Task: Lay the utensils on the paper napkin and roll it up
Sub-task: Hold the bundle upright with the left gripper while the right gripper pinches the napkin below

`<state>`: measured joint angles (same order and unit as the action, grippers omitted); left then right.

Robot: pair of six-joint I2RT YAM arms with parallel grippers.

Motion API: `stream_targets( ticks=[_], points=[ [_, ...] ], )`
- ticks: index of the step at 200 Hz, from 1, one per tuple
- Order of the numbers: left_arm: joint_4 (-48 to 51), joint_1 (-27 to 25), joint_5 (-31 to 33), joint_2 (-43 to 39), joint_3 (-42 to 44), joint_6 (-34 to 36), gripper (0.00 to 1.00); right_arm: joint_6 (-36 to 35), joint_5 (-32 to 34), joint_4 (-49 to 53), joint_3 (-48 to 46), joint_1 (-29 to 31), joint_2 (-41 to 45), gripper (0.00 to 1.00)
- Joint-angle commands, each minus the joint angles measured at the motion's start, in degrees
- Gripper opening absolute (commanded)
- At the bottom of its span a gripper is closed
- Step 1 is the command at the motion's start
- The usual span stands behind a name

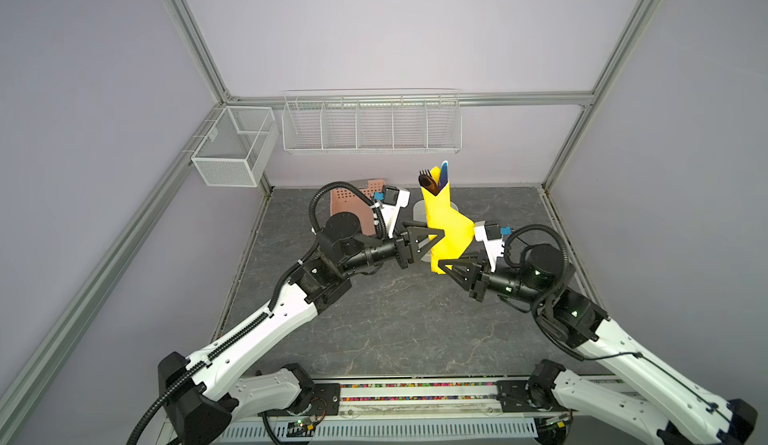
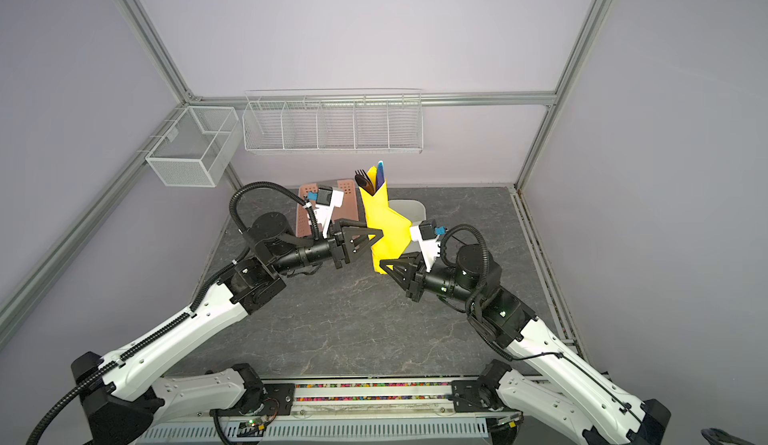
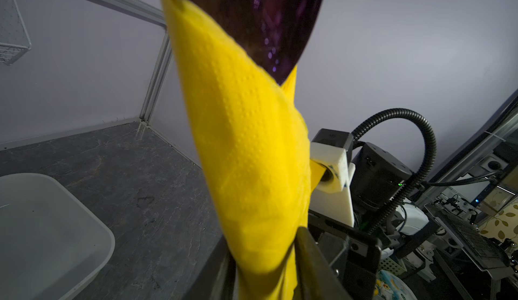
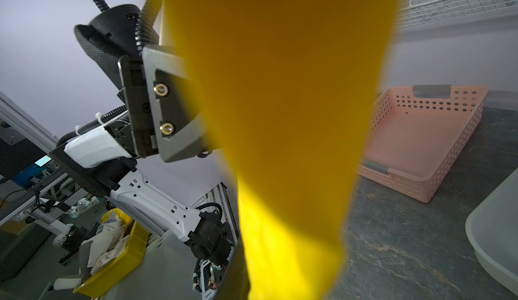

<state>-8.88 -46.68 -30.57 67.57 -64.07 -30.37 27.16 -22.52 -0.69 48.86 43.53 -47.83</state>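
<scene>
The paper napkin (image 1: 449,231), dimpled yellow, stood rolled cone-like above the tabletop (image 1: 374,318); glossy dark utensils (image 1: 432,181) poked from its top. The right tool (image 1: 444,267) pinched its lower end; the left tool (image 1: 436,233) flanked its middle, grip unclear.

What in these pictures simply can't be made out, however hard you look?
- Utensils: handles wrapped inside the paper napkin in both top views; only heads poke out.
- Right gripper: in the right wrist view the blurred, close napkin covers its fingertips.
- Left gripper: gripping, opening or just touching, unclear; the napkin covers the contact in the left wrist view.
- White tub: partly behind the napkin in both top views; cut by the edge in wrist views.
</scene>
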Motion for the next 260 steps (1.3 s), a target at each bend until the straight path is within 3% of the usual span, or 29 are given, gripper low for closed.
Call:
stream_targets(
  ticks=[1,175,225,260],
  points=[
    [-6.1,0.6,-3.3,1.1,-1.3,-2.1,0.4,-1.8,-1.6,-1.8,1.1,0.5,1.6,0.07],
    [-15.1,1.9,-13.9,3.3,-2.7,-6.5,0.45,0.7,-2.8,-3.9,3.6,0.8,3.7,0.07],
    [-14.4,2.4,-14.8,3.5,-3.7,-6.4,0.5,0.9,-3.2,-4.3,3.8,0.8,3.6,0.06],
    [-9.2,2.6,-13.2,5.4,-6.1,-5.4,0.44,0.9,-4.6,-4.9,3.9,0.8,3.1,0.07]
  ],
)
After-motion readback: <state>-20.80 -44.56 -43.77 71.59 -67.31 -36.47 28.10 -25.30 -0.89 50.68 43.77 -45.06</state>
